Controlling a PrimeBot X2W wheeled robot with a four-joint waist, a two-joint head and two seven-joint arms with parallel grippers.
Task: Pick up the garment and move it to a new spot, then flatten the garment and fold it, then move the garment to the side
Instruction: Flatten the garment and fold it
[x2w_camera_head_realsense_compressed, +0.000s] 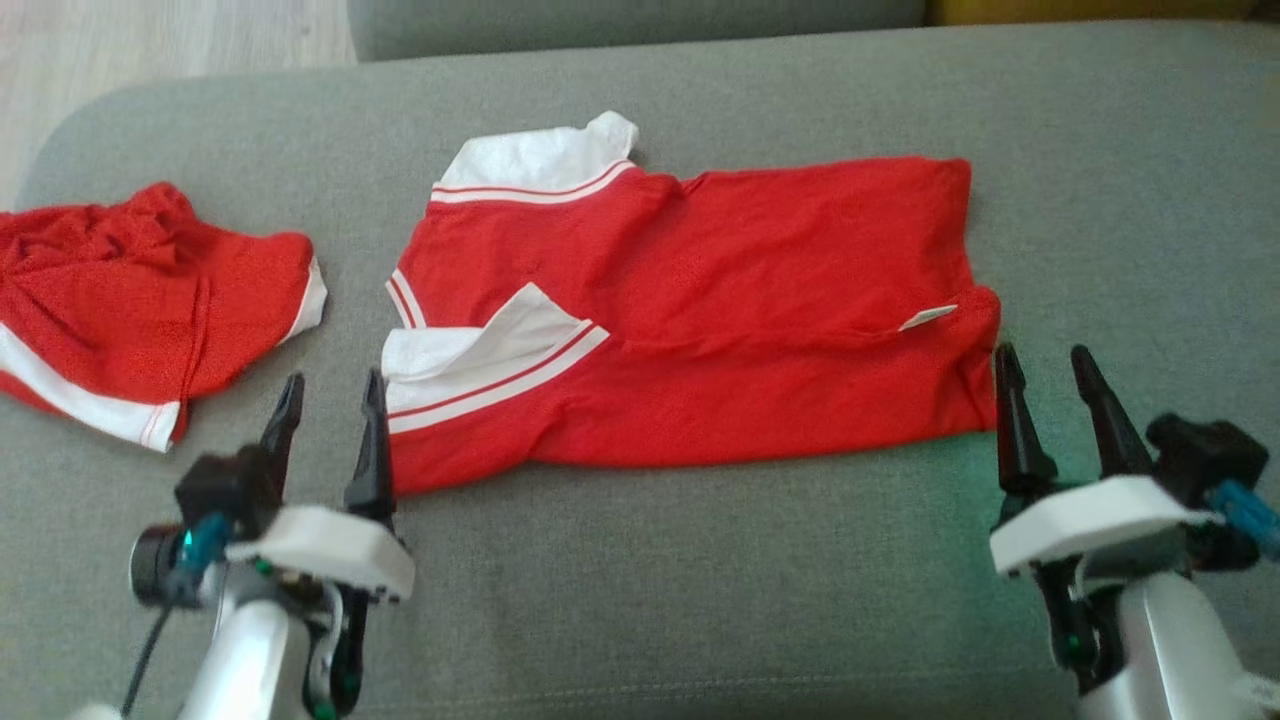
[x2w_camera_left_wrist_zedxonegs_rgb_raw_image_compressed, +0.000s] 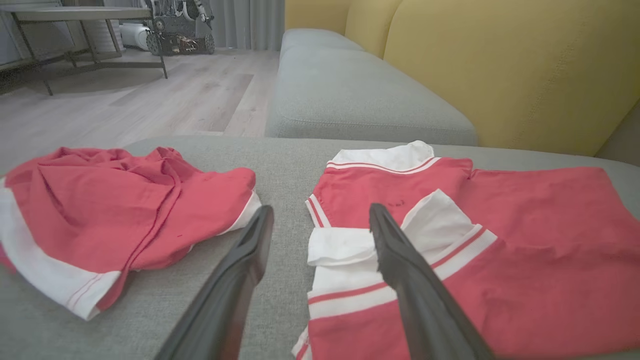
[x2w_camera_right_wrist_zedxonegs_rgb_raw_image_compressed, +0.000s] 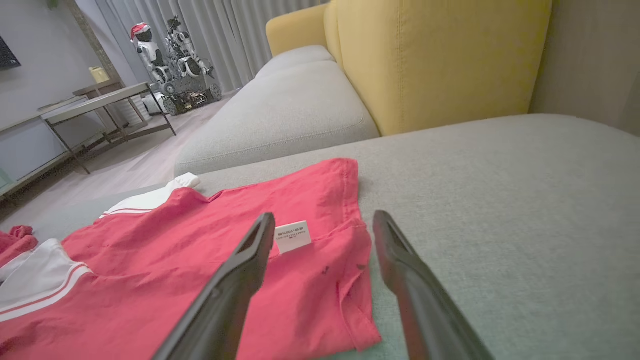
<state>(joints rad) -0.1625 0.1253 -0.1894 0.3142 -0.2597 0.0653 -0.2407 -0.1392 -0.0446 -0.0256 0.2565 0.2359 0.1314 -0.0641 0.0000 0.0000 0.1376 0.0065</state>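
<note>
Garment (x2w_camera_head_realsense_compressed: 700, 300): red shirt with white sleeves edged in red stripes. It lay spread lengthwise across the grey sofa cushion (x2w_camera_head_realsense_compressed: 700, 600), sleeves toward the robot's left and hem toward its right.
Lie of cloth: mostly flat with a few creases. The near sleeve (x2w_camera_head_realsense_compressed: 480, 350) was turned over onto the red body, and the far sleeve (x2w_camera_head_realsense_compressed: 545, 160) lay out past the top edge.
Care tag (x2w_camera_right_wrist_zedxonegs_rgb_raw_image_compressed: 293, 236): small white tag poking out near the hem end. It carried 2 or 3 lines of dark print, too small to read.
Other writing: no brand or logo could be made out on the shirt.
Left tool (x2w_camera_head_realsense_compressed: 333, 380): its 2 fingers were spread with nothing between them. It sat at the sleeve end, the inner finger right at the edge of the near sleeve; contact could not be judged.
Right tool (x2w_camera_head_realsense_compressed: 1045, 352): fingers parted and empty, just beside the near hem corner.
Second garment (x2w_camera_head_realsense_compressed: 130, 290): red with white trim, bunched on the same cushion, left of the shirt and apart from it.
Behind: yellow backrest (x2w_camera_right_wrist_zedxonegs_rgb_raw_image_compressed: 435, 55) beyond the cushion.
</note>
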